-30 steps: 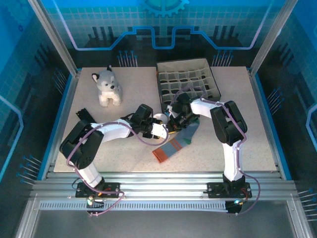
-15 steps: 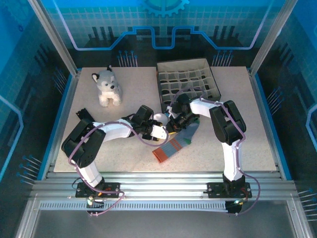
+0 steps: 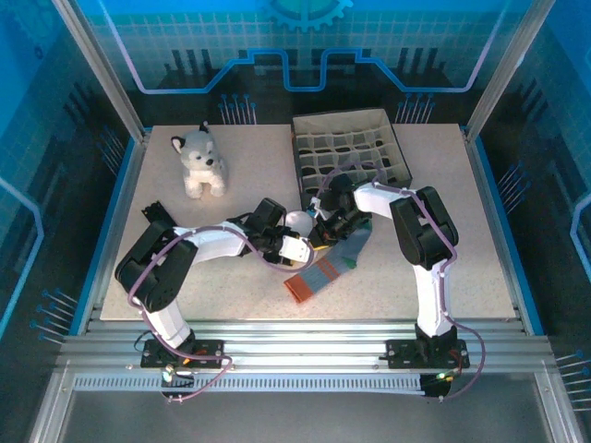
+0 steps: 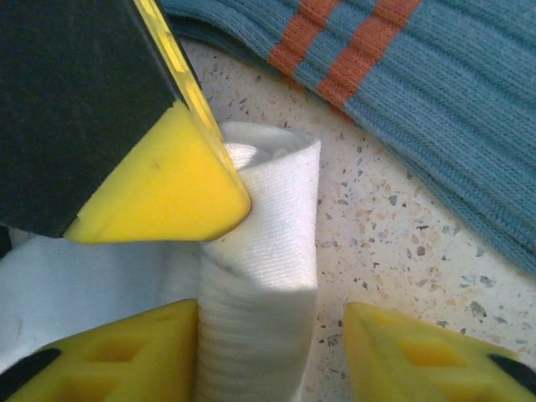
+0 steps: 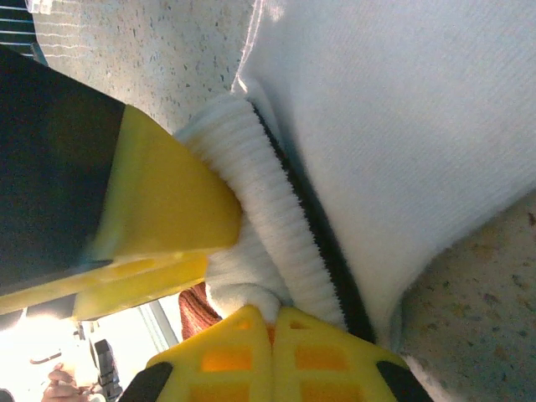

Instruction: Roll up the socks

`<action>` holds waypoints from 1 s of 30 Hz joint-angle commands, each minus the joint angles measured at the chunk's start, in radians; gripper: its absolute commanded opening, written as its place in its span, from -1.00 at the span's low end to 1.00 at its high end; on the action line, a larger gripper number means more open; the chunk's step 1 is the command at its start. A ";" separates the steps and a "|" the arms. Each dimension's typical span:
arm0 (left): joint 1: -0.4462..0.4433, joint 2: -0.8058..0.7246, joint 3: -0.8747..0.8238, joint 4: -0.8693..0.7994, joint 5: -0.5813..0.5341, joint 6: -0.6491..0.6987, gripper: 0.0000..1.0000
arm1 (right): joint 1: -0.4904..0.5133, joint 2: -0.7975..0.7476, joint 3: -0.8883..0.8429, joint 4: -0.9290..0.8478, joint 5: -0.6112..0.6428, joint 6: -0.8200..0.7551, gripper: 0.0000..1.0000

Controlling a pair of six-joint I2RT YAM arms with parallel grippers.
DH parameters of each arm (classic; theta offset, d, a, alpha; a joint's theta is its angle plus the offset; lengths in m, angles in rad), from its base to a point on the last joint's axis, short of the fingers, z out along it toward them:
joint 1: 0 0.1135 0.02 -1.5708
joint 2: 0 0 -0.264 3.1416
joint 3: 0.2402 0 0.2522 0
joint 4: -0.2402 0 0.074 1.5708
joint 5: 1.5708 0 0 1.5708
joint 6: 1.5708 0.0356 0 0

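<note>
Near the middle of the desk [image 3: 462, 231] the white sock [image 3: 297, 220] sits between the two hands. The left hand [image 3: 295, 247] comes in from 8 o'clock and the right hand [image 3: 319, 234] from 2 o'clock. In the left wrist view the white sock [image 4: 260, 276] is rolled into a thick fold. The left hand [image 4: 270, 314] is partly open astride it: the finger at 7 o'clock touches the roll and the one at 5 o'clock stands clear of it. A yellow-tipped finger of the right hand [image 4: 159, 193] presses the roll from 10 o'clock. The right hand [image 5: 275, 327] is pinched tight on the sock's ribbed, dark-striped cuff [image 5: 268, 226]. The grey-blue sock [image 3: 331, 266] lies flat just beside them at 5 o'clock, its orange-red cuff toward 7 o'clock. A plush husky [image 3: 200, 163] sits at 10 o'clock on the desk and a divided box [image 3: 347, 155] at 1 o'clock.
</note>
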 commanded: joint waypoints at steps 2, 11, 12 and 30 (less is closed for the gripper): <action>0.011 0.033 0.059 -0.129 0.015 0.025 -0.46 | -0.012 0.021 -0.019 -0.025 0.016 0.000 -1.00; 0.045 0.043 0.168 -0.398 0.071 -0.036 -1.00 | -0.032 -0.088 -0.086 0.039 -0.044 0.055 -0.66; 0.051 0.050 0.191 -0.442 0.084 -0.046 -1.00 | -0.036 -0.108 -0.097 0.049 -0.037 0.058 -0.60; 0.146 0.246 0.468 -0.848 0.262 -0.089 -1.00 | 0.183 -0.616 -0.682 0.807 0.464 -0.239 -0.18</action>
